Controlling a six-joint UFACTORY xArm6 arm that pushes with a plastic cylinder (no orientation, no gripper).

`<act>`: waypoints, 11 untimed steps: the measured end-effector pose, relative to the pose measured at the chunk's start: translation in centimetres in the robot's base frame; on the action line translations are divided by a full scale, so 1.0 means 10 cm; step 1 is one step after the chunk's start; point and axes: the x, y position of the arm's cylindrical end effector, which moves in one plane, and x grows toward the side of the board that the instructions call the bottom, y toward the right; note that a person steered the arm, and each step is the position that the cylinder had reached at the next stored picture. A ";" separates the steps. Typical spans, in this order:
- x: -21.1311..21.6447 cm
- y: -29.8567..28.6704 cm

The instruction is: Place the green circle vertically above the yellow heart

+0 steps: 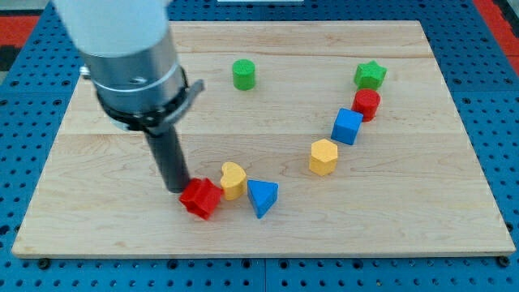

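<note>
The green circle point(243, 74) stands near the view's top, a little left of centre. The yellow heart point(233, 179) lies well below it, near the view's bottom, almost in line with it. A red star-like block point(200, 197) touches the heart's left side. My tip point(176, 188) is at the red block's upper left edge, left of the heart and far below the green circle. The arm's grey body hides the board's upper left part.
A blue triangle point(262, 197) lies just right of the heart. A yellow hexagon point(323, 156), a blue cube point(347, 126), a red cylinder point(366, 104) and a green star point(370, 75) run in a diagonal toward the view's upper right on the wooden board point(438, 203).
</note>
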 end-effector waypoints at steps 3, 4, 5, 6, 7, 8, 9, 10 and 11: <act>-0.21 -0.40; -0.82 -0.26; -1.36 -0.09; -1.85 -0.11; -2.42 -0.11; -2.64 0.13; -2.65 0.52; -2.46 0.81; -2.06 0.72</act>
